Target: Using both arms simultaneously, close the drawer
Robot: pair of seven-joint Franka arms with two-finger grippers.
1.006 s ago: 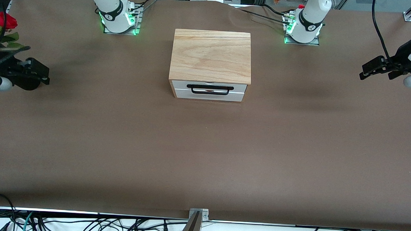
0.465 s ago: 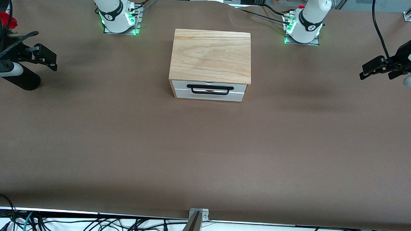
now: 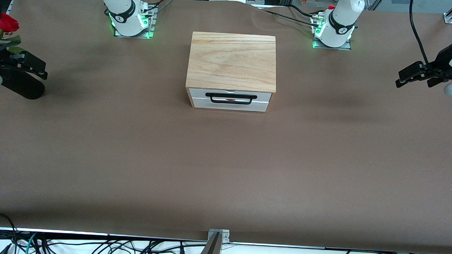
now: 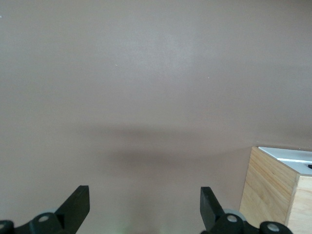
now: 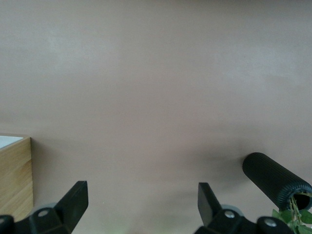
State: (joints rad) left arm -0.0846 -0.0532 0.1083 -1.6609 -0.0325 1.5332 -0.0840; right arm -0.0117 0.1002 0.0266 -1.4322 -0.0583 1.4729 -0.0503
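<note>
The light oak box (image 3: 232, 61) stands mid-table between the two arm bases. Its drawer (image 3: 230, 100), with a white front and a thin black wire handle (image 3: 230, 98), faces the front camera and sits nearly flush with the box. My left gripper (image 3: 400, 78) is open and empty, up in the air over the left arm's end of the table. In the left wrist view (image 4: 145, 209) the box corner (image 4: 275, 187) shows. My right gripper (image 3: 40, 69) is open and empty over the right arm's end. It also shows in the right wrist view (image 5: 141, 207), with the box edge (image 5: 14, 175).
A black ribbed cylinder (image 3: 22, 88) holding red flowers (image 3: 2, 23) stands at the right arm's end of the table, just under the right gripper; it shows in the right wrist view (image 5: 275, 180). Brown table cover (image 3: 225, 160) spreads in front of the drawer.
The right gripper swung up toward the arm bases half a second ago and has come back down and outward by the flowers. The left arm and the drawer have not moved.
</note>
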